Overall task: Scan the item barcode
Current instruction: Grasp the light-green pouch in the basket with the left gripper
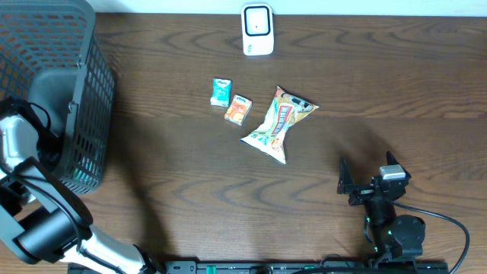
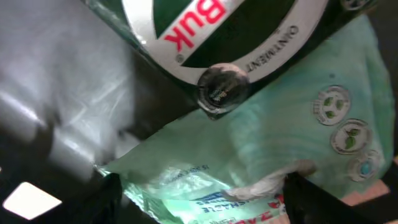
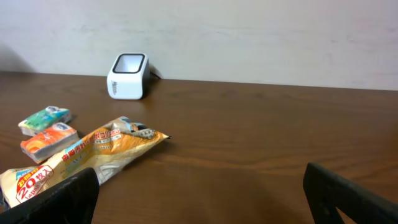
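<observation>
Reaching into basket (image 1: 85, 114), your left gripper (image 2: 206, 194) hangs fingers wide over pale green packet (image 2: 292, 146) (likely item to scan, nothing gripped yet). Scanner (image 1: 257, 29) sits at far table edge, window toward arms for presenting barcode. Right gripper (image 3: 200, 194) spread wide, empty, parked clear.

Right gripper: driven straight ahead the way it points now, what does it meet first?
Nothing nearby, it seems: the open right gripper aims over bare table toward the back wall. The snack bag and scanner lie left of that line, though depth is hard to judge.
</observation>
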Controlling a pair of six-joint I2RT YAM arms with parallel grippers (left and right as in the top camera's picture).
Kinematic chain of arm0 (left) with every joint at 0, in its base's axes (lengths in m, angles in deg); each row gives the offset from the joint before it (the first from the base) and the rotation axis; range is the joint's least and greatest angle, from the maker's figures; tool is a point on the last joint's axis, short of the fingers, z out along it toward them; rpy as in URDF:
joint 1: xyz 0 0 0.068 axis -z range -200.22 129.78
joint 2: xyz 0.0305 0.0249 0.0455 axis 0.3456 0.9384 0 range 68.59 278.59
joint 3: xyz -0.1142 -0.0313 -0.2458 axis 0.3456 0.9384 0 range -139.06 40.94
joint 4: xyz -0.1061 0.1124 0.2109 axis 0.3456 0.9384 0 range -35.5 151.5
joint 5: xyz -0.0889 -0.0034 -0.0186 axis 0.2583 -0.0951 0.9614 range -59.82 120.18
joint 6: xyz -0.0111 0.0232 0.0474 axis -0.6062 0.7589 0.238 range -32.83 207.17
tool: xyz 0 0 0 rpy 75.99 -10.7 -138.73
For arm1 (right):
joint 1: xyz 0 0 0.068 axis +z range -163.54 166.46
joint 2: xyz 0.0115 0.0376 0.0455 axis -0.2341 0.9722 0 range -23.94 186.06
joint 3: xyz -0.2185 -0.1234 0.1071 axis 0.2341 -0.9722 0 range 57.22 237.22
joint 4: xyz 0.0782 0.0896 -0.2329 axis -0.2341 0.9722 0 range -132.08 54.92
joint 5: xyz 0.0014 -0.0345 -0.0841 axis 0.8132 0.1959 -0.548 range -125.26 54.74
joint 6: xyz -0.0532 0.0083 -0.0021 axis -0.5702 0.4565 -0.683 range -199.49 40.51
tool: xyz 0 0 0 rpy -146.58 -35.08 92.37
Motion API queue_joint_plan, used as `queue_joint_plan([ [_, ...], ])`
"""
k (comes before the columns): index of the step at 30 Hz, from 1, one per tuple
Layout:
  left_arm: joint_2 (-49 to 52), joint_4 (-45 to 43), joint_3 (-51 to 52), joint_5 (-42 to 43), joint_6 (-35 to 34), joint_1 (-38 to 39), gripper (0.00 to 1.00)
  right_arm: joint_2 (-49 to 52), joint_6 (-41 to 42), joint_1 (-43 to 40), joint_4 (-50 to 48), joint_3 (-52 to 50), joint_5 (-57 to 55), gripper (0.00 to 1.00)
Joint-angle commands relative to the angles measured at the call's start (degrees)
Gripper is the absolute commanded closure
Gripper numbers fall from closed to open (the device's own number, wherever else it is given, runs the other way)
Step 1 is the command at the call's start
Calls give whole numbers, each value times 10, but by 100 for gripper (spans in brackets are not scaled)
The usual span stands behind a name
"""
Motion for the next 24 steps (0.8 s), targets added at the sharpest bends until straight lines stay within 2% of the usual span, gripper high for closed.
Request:
queue_joint_plan([
  [1,41,1,-2,8,51,-2,15,-3,-6,2,3,0,-2,1],
  [4,63,-6,-1,8,51,-2,16,-3,-6,2,3,0,-3,1],
  [5,69,-7,-1,8,51,-2,24,-3,-6,2,3,0,-2,1],
  [7,77,-8,-1,8,51,-2,47,-3,-6,2,3,0,-2,1],
  [9,77,-12,-2,8,51,-2,81,-3,-6,2,3,0,-2,1],
  [10,75,-12,-3,8,51,-2,93,-3,-6,2,3,0,-2,1],
  [17,33,22,-71,9,39,-2,93,-3,-6,2,3,0,-2,1],
  [21,-40,27,-129,9,-25,-2,93,-3,-6,2,3,0,-2,1],
  [24,-129,-9,-150,9,-76,-2,92,-3,-6,2,3,0,-2,1],
])
